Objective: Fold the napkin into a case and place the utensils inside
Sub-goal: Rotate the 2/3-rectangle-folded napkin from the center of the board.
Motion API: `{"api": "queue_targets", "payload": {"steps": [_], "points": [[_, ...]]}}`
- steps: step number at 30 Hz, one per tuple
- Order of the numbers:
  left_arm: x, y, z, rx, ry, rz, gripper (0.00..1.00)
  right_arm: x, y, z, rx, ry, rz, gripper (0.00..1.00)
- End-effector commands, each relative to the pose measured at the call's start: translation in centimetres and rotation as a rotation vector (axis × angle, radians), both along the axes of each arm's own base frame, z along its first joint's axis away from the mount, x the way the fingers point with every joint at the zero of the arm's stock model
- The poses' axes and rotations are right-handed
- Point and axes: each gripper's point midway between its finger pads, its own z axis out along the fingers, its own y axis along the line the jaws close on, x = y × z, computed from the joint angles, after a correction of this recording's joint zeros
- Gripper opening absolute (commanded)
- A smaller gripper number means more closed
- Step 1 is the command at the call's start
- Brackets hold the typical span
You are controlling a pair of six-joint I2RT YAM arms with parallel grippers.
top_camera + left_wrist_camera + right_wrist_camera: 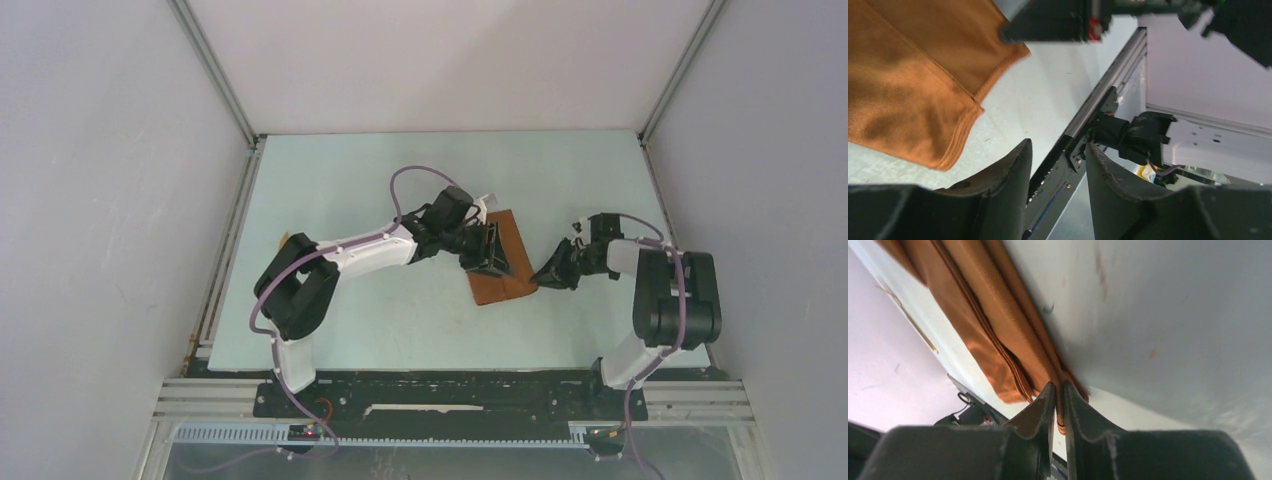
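Right end effector [1059,386]: fingers all but closed; a layered hem of the napkin [993,325] is pinched between them, low against the table [1173,315]
Left end effector [1055,150]: fingers about half apart; nothing between them; it does not touch the cloth
Step in hand: judged to be drawing one side of the part-folded cloth across, to narrow it toward the case
Doing it well: lift the pinched hem only just clear of the table; carry it straight across toward nine o'clock so the edges land parallel; make sure every layer is caught, since soft cloth may slip out one ply at a time; the left end effector could press the middle to hold the crease
Napkin from the right end effector: overhead it lies at ten o'clock, its near right corner touching the fingertips
Napkin from the left end effector: directly beneath in the overhead view; at ten o'clock in its wrist view
Utensils: cannot be made out for certain in any view
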Motion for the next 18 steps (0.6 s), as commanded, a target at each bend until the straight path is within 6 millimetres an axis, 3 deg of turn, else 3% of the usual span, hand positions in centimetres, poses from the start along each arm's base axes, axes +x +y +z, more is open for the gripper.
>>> {"api": "queue_targets", "payload": {"steps": [1,4,6,7,9,12,15,18], "points": [[0.1,1.5,-0.3,0.081,-0.088,0.042,0.49,-1.4,3.4,2.8,0.093,-0.054,-0.020,0.20],[0.2,1.7,-1.5,0.178,-0.149,0.067,0.52,-2.3,4.5,3.9,0.074,-0.087,-0.019,0.36],[0.5,1.6,-2.3,0.250,-0.202,0.102,0.53,-1.9,3.1,4.2,0.009,-0.111,-0.056,0.52],[0.1,1.2,-2.7,0.274,-0.213,0.098,0.62,-1.6,1.6,4.2,-0.036,-0.117,-0.086,0.56],[0.1,0.8,-3.8,0.368,-0.260,0.132,0.74,-1.4,-1.5,3.9,-0.134,-0.111,-0.145,0.60],[0.3,-0.3,-4.7,0.494,-0.315,0.160,0.73,-1.1,-5.1,4.1,-0.216,-0.130,-0.222,0.63],[0.2,-1.4,-6.1,0.630,-0.350,0.168,0.67,-0.9,-7.1,4.7,-0.255,-0.165,-0.262,0.64],[0.2,-2.7,-6.9,0.730,-0.381,0.178,0.62,-0.8,-7.8,5.2,-0.260,-0.189,-0.278,0.65]]}}
